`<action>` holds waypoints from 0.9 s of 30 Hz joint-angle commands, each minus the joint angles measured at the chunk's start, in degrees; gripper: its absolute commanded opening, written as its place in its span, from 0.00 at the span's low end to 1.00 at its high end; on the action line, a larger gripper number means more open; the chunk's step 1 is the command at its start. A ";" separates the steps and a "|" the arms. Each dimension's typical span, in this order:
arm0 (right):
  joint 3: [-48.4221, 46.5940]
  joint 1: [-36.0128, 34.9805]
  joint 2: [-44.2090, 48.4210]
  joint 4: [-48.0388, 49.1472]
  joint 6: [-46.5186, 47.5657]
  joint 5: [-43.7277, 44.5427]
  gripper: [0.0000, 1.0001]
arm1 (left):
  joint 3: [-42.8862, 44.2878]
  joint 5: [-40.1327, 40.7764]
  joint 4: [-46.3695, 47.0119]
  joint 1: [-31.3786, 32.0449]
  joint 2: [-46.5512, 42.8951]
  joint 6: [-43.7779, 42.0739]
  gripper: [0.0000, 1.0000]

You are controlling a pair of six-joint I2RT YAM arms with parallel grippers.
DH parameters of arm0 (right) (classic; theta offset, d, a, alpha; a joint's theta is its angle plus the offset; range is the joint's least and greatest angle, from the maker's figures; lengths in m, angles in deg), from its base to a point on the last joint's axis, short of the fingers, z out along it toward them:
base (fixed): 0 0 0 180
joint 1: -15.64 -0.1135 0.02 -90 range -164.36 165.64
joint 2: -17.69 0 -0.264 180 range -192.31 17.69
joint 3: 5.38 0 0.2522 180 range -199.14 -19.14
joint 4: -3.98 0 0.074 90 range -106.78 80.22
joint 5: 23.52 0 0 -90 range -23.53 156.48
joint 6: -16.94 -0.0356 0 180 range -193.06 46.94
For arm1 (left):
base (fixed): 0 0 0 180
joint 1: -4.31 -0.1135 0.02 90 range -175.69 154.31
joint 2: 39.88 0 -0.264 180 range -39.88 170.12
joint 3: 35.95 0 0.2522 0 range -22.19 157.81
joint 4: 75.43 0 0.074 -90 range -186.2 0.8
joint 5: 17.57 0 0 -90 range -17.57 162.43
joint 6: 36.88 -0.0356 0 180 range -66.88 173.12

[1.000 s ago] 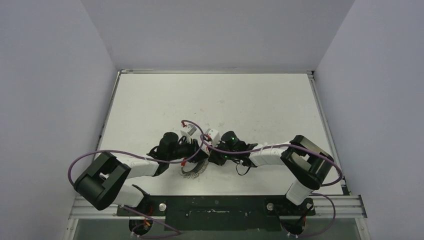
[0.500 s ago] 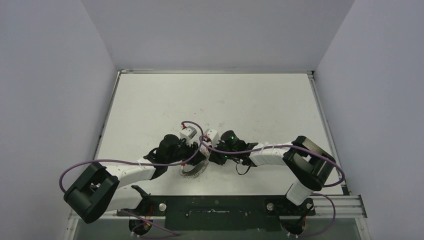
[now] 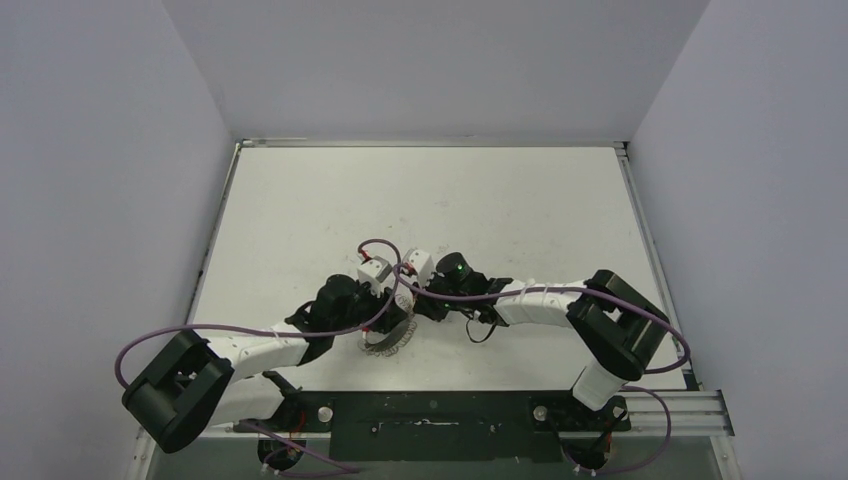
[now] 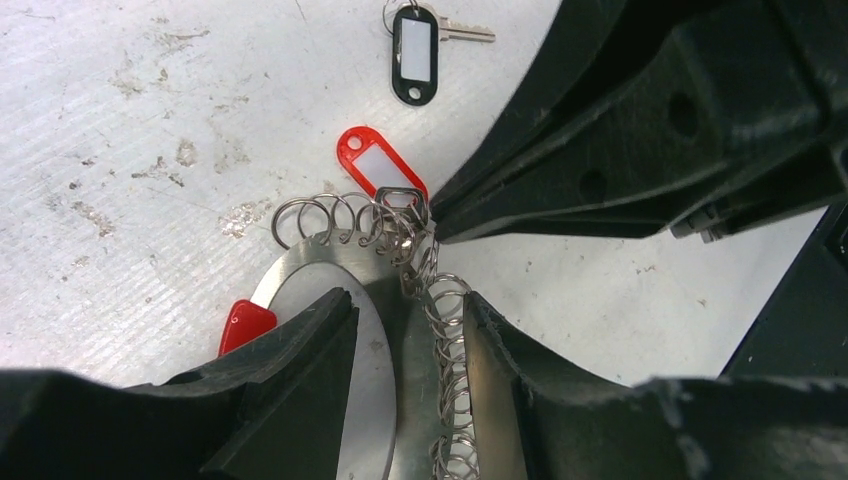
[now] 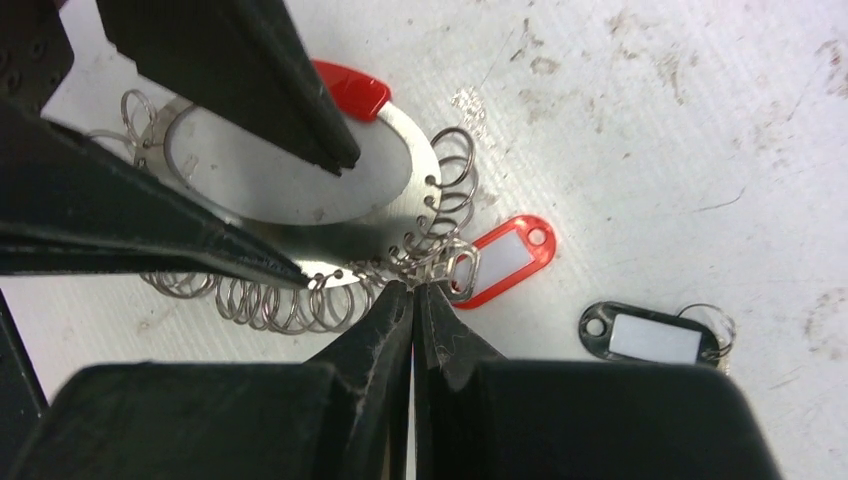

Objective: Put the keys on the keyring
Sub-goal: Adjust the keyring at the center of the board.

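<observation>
The keyring is a flat metal ring with a red sleeve and many small split rings on its rim; it lies on the table. My left gripper is open and straddles its band, one finger inside the hole and one outside against the split rings. My right gripper is shut, its tips against the ring cluster by a red tag; I cannot tell if a ring is pinched. A loose key with a black oblong tag lies apart, also in the right wrist view.
The two wrists meet close together near the table's front middle, the left gripper and the right gripper almost touching. Purple cables loop over both wrists. The table has raised edges on the left, right and far sides.
The left arm's elbow has swung down and left and its wrist has shifted slightly. The right wrist has moved a little up and left. The keyring has stayed in place.
</observation>
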 commanded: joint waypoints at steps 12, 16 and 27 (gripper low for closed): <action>-7.00 -0.04 -3.23 2.42 1.91 2.40 0.00 | -1.15 -1.97 5.02 3.30 0.62 -6.98 0.41; -5.82 0.13 -0.58 1.49 2.97 2.92 0.00 | -1.22 -2.81 7.03 3.87 2.69 -8.75 0.42; -0.49 1.83 7.11 1.23 3.84 0.55 0.17 | -1.54 -1.60 11.71 6.98 6.30 -17.38 0.43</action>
